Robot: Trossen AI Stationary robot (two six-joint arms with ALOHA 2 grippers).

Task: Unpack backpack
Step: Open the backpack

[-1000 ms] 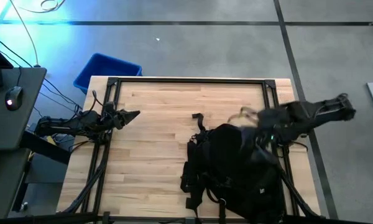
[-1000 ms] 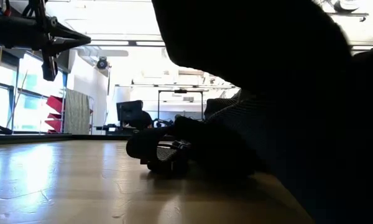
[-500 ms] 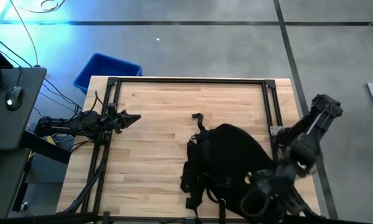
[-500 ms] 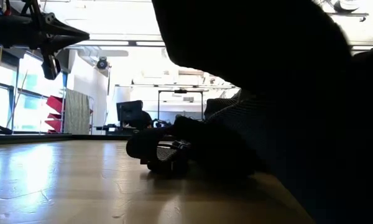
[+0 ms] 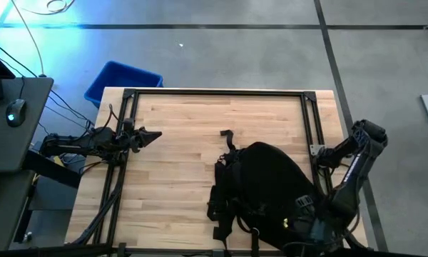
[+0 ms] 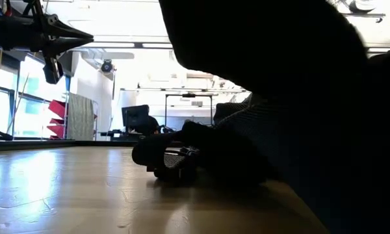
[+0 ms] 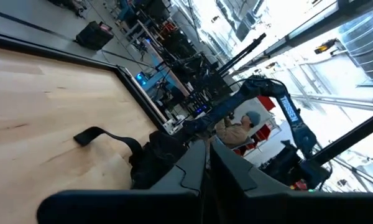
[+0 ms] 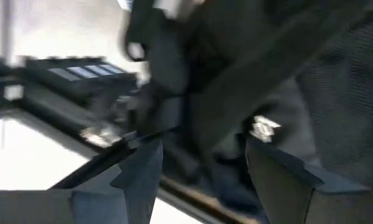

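Backpack (image 5: 271, 189) lies closed on table (image 5: 185, 143); right gripper (image 5: 299, 227), fingers spread, reaches its near edge and must find an opening, while left gripper (image 5: 153, 133) waits, pressed together.

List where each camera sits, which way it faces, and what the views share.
High view: overhead, facing down on the table; both arms show.
Low view: at tabletop height, facing across; the backpack fills its right side, left gripper overhead.
Left wrist view: past the shut left gripper, toward the backpack's strap.
Right wrist view: open right gripper close against the backpack.
Shared: the backpack.
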